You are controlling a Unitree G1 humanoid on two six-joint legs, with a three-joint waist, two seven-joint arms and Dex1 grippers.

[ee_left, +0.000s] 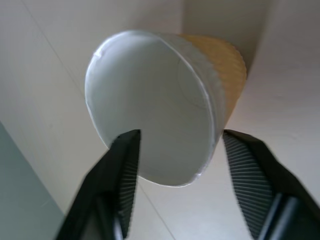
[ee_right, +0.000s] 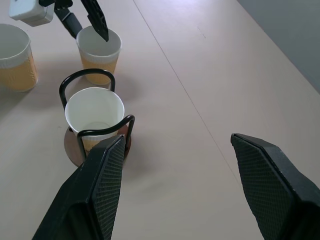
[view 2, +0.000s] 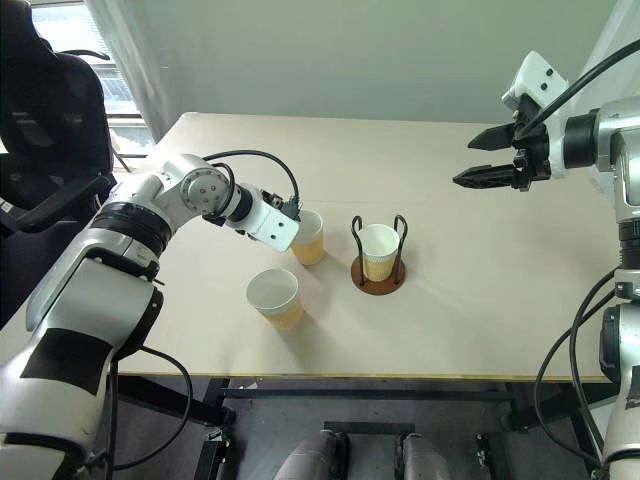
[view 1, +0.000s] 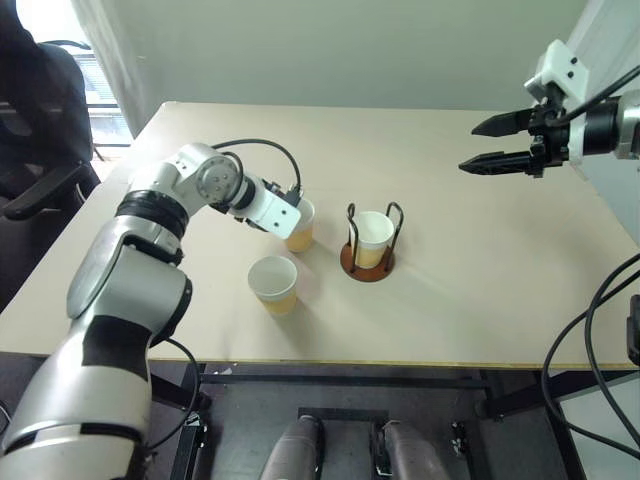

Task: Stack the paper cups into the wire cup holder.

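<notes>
Paper cups were what we were after: one (view 1: 375, 238) already sat upright in the wire cup holder (view 1: 368, 262) at the centre of the frame, a second (view 1: 300, 225) stood just left of it, and a third (view 1: 274, 284) stood below that, toward the table's (view 1: 480, 300) front edge.

Our left gripper (ee_left: 177, 150) had one finger (ee_left: 125, 170) inside the second cup's rim and the other (ee_left: 247, 175) outside its wall, partly open, straddling the rim; we could not tell whether the pads were pressing yet. Our right gripper (view 1: 487, 143) hung high at the upper right, jaws spread and holding nothing.

We judged the main risk to be a grip on thin paper at one side of the rim: too much squeeze would crease the lip, and an oval cup would not nest cleanly into the seated one. Too little, and the cup could pivot or slip on lifting. A carry too low might also clip the holder's wire loops and drag the light base.

All three cups looked alike: tapered, white inside and at the rim, pale tan-yellow outside, undamaged as far as we could see.
</notes>
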